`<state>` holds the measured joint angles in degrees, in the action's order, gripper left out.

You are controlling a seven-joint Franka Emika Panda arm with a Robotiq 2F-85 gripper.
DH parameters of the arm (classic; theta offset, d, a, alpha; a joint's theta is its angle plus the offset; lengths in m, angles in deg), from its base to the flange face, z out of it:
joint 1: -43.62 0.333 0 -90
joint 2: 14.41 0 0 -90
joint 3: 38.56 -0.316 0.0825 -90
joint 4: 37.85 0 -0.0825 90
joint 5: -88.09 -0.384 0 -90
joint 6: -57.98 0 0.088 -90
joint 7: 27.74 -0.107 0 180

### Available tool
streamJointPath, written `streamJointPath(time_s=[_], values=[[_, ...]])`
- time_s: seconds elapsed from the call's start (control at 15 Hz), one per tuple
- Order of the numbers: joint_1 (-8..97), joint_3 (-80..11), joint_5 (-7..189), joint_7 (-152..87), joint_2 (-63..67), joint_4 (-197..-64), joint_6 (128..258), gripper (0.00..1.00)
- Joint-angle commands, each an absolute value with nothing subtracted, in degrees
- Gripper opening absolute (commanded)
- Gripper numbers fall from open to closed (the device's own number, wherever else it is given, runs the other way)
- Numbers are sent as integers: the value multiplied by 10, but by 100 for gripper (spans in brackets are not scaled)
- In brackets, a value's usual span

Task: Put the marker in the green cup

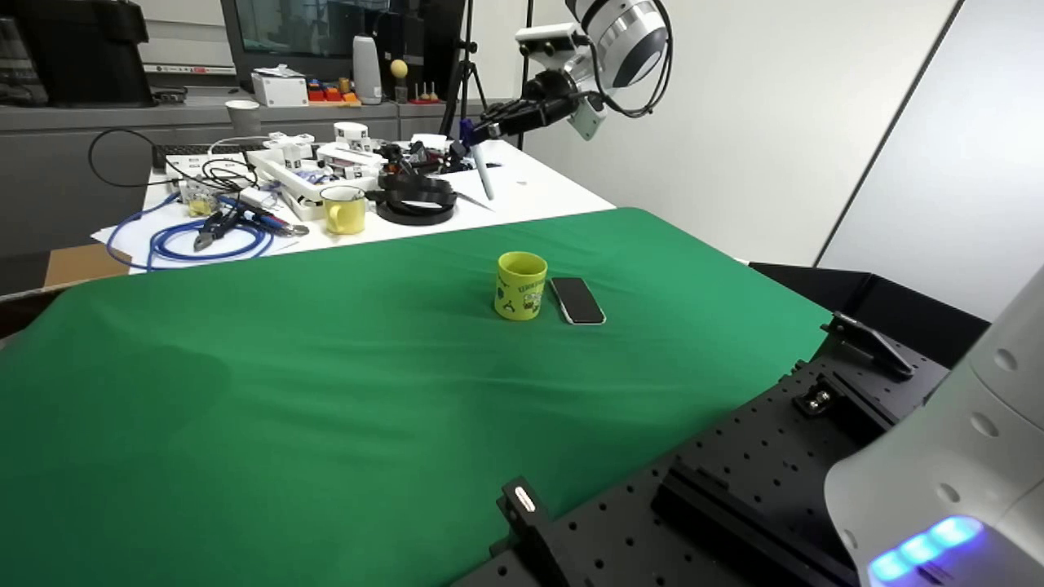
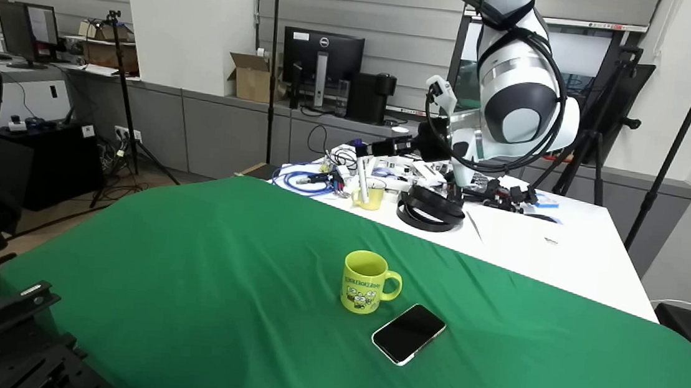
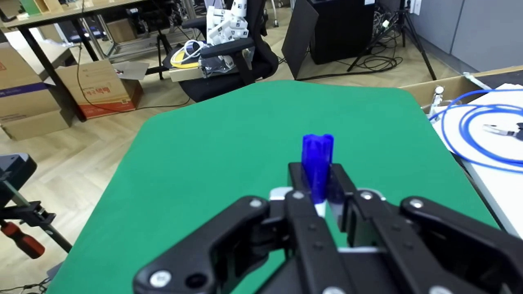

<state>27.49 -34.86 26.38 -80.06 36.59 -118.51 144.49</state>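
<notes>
The marker has a blue cap and a white body. My gripper [image 3: 316, 179] is shut on the marker [image 3: 318, 153] in the wrist view, around its blue cap end. In both exterior views the gripper [image 1: 479, 132] [image 2: 364, 149] is high and far from the cup. The marker's white body [image 1: 483, 173] [image 2: 362, 180] hangs down from the fingers, slightly tilted. The green cup [image 1: 520, 289] [image 2: 362, 286] is a yellow-green mug with printed figures. It stands upright on the green cloth, apart from the gripper, and is out of view in the wrist view.
A black phone [image 1: 578, 301] [image 2: 409, 334] lies flat on the green cloth [image 1: 326, 391] right beside the cup. Behind the cloth, a white table holds a yellow mug [image 1: 344, 212], black straps [image 1: 414, 200], a blue cable [image 1: 204, 244] and white parts.
</notes>
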Motion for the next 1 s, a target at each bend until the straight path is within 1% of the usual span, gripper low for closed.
streamJointPath(time_s=[0.0, 0.47, 0.53, 0.93], values=[[284, -335, 257, -797, 368, -1182, 1437, 18], [286, -332, 257, -794, 370, -1183, 1438, 18], [286, -332, 257, -794, 370, -1183, 1438, 5], [280, -324, 257, -804, 406, -1162, 1439, 5]])
